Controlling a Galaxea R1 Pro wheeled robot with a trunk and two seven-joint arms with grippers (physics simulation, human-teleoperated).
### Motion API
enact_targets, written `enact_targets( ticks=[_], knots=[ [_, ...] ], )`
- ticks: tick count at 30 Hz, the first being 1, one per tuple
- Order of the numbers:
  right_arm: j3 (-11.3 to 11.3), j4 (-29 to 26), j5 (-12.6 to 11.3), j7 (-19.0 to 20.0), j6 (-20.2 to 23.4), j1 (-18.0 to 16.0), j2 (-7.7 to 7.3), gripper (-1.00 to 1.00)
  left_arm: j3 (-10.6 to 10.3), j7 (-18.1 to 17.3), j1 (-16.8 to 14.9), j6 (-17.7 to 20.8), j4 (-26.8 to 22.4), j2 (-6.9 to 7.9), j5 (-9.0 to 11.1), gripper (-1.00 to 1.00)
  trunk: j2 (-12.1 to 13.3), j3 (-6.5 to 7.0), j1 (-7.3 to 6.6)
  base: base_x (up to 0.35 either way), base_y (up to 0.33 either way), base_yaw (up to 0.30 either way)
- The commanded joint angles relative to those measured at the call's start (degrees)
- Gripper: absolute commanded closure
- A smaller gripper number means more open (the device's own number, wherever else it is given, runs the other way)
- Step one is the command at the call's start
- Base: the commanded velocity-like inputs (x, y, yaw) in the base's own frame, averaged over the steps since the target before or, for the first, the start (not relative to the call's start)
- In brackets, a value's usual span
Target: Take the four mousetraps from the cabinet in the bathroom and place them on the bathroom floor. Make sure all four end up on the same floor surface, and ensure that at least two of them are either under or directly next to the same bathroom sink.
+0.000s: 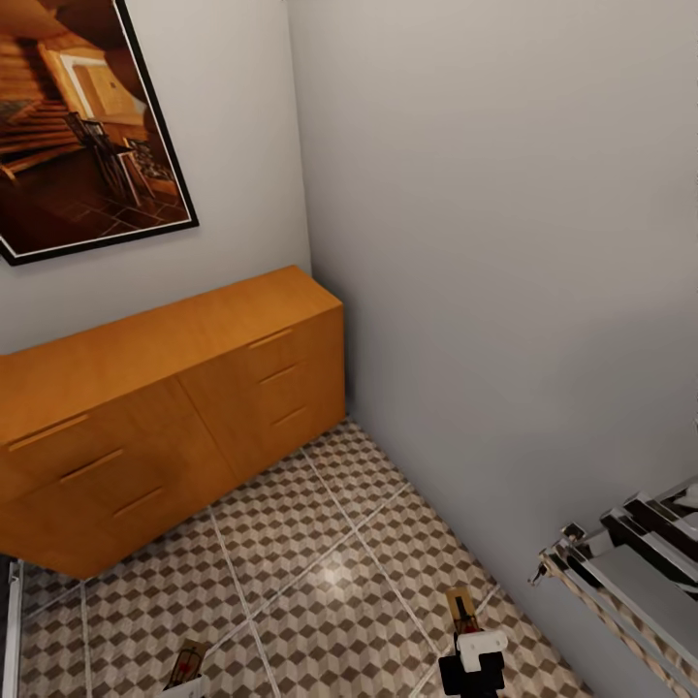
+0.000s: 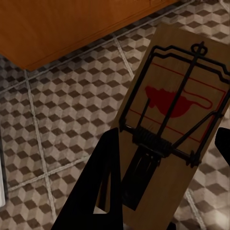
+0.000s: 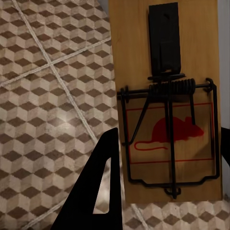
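Observation:
I hold one mousetrap in each hand above the cube-patterned bathroom floor (image 1: pixel 320 582). In the left wrist view a mousetrap (image 2: pixel 178 72) with a red mouse mark lies slanted between the fingers of my left gripper (image 2: pixel 167 139), which is shut on it. Another mousetrap (image 3: pixel 165 52) sits between the dark fingers of my right gripper (image 3: pixel 168 136), also shut on it. The head view shows both traps low in the picture, the left one (image 1: pixel 187 663) and the right one (image 1: pixel 461 609) above the right gripper (image 1: pixel 473 664). The orange-brown cabinet (image 1: pixel 165 407) stands against the far wall with its fronts closed. The sink is out of view.
A grey wall (image 1: pixel 504 291) runs along the right side and meets the cabinet's end in the corner. A chrome rack (image 1: pixel 630 562) juts out from that wall at the lower right. A framed picture (image 1: pixel 82 126) hangs above the cabinet. Open tiled floor lies between me and the cabinet.

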Motion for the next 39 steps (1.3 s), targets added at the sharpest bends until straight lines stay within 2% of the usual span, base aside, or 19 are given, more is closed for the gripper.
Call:
enact_targets(
  ticks=[1,39],
  knots=[
    [0.49,-0.01,-0.19,-0.51,-0.03,-0.03,0.01,1.0,-0.3,0.68,-0.06,-0.11,0.17,-0.05,-0.44,1.0,-0.09,0.01,0.03,0.0,0.0,0.0],
    [0.49,-0.01,-0.19,-0.51,-0.03,-0.04,0.01,1.0,-0.3,0.68,-0.06,0.01,0.16,-0.06,-0.44,1.0,-0.09,3.52,0.03,0.0,0.0,0.0]
  ],
)
